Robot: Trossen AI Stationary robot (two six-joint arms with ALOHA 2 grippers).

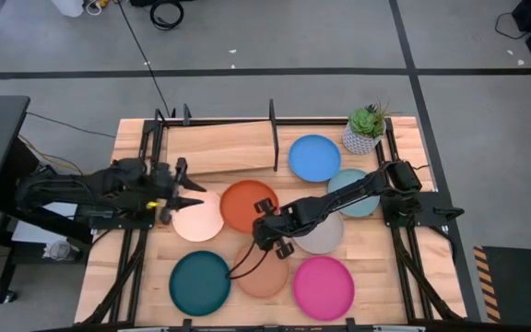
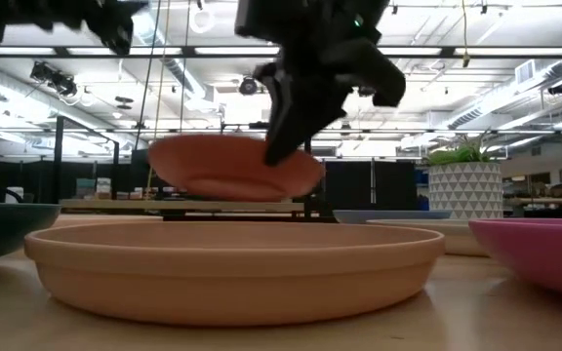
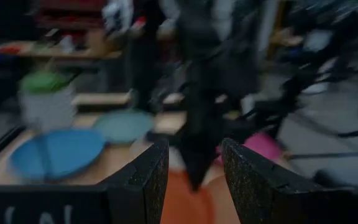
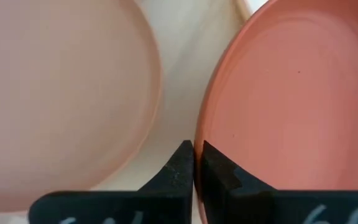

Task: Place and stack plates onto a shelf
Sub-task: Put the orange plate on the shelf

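Note:
My right gripper is shut on the orange plate, which hangs in the air above the table. The cream plate lies flat just left of it. My left gripper is open and hovers over the cream plate's far-left rim, facing the right arm. The tan, teal, magenta, grey, pale blue and blue plates lie on the table. The shelf stands at the far left. My right gripper pinches the orange plate's rim on its near-right side, one finger inside the plate and one outside. The fingers come from above, slanting down. The plate is lifted clear of the table and sits roughly level in the low view.
A potted green plant stands at the far right corner beside the blue plate. Black frame rails run along both table sides. The shelf's wooden board shows bare wood.

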